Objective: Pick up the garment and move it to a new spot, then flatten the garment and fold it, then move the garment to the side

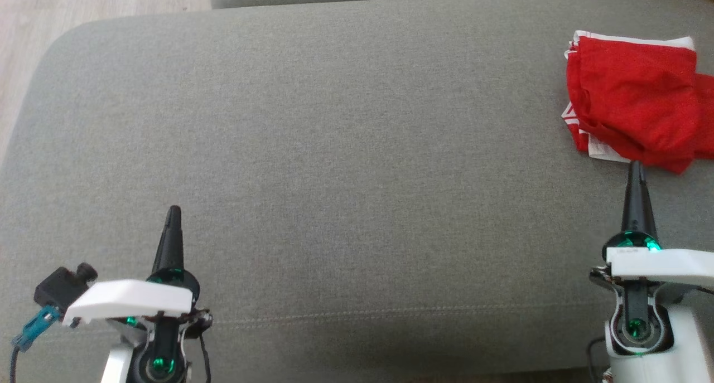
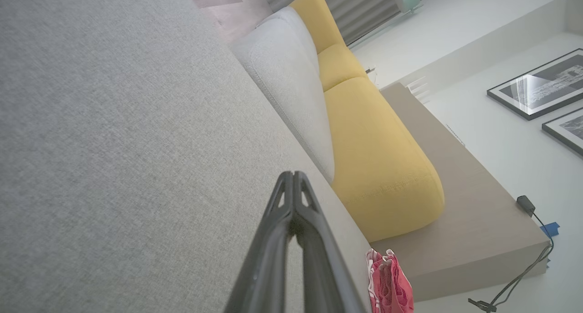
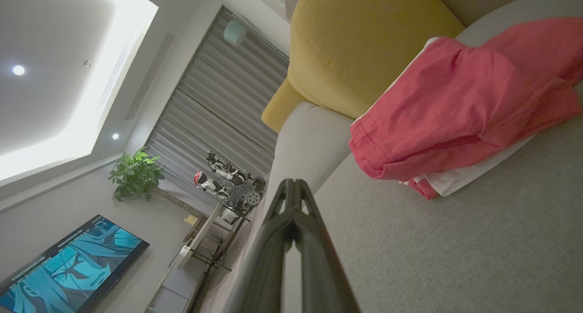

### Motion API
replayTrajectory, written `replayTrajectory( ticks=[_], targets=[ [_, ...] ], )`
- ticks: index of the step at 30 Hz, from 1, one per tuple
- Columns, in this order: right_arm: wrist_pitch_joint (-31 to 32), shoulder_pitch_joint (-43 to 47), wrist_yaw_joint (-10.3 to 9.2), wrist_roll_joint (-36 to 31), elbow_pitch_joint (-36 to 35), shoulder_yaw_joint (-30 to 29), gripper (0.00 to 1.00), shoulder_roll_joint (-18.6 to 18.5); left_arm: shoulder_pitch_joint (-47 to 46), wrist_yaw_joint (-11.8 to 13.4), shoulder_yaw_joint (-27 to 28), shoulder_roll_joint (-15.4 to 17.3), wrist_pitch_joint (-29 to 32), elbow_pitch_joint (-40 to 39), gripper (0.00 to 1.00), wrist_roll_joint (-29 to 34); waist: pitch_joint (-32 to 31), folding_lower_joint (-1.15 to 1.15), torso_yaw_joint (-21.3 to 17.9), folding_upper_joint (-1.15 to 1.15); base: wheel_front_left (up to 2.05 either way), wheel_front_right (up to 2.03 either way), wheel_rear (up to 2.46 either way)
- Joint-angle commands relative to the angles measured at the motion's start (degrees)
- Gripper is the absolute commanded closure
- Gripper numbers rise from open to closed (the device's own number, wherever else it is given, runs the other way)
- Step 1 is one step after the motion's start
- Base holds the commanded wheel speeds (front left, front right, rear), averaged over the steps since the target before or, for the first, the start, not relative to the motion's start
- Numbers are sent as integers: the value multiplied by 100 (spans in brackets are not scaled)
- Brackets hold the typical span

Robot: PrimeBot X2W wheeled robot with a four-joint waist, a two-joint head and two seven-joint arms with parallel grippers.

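A: Position of the red garment (image 1: 633, 104)?

B: Far right of the grey sofa seat (image 1: 334, 149), toward the back. Folded over in a loose bundle, white edging showing along its far and near sides. The head view's right edge cuts it off.

A: Anything holding it?

B: No. It lies on the seat by itself. The right wrist view has the yellow cushion (image 3: 364, 44) directly behind it (cloth looks pinker in that camera).

A: Right end effector (image 1: 635, 166)?

B: Fingers pressed together, tips meeting, nothing between them. In the head view the tip sits just at the garment's near edge. The right wrist view shows bare grey fabric between tip and cloth, so I read it as apart.

A: Left end effector (image 1: 173, 211)?

B: Low left over the seat, well apart from the garment. Fingers also together and empty; the left wrist view confirms the tips meet.

A: Surroundings?

B: Grey back cushion (image 2: 291, 85) beside the yellow one, along the seat's far edge. Framed pictures (image 2: 537, 85) on the wall.
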Motion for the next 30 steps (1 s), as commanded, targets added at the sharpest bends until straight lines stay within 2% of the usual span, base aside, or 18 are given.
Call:
replayTrajectory(
  ticks=[1,30],
  targets=[
    [63,-47,21,203,-219,30,100,-47,-274,-60,176,113,41,-147,100,-149,-11,0,-4,0,0,0,0],
    [555,148,30,2354,-224,-264,100,-13,-301,-287,531,129,539,188,100,-1841,-239,0,-74,0,0,0,0]
  ],
)
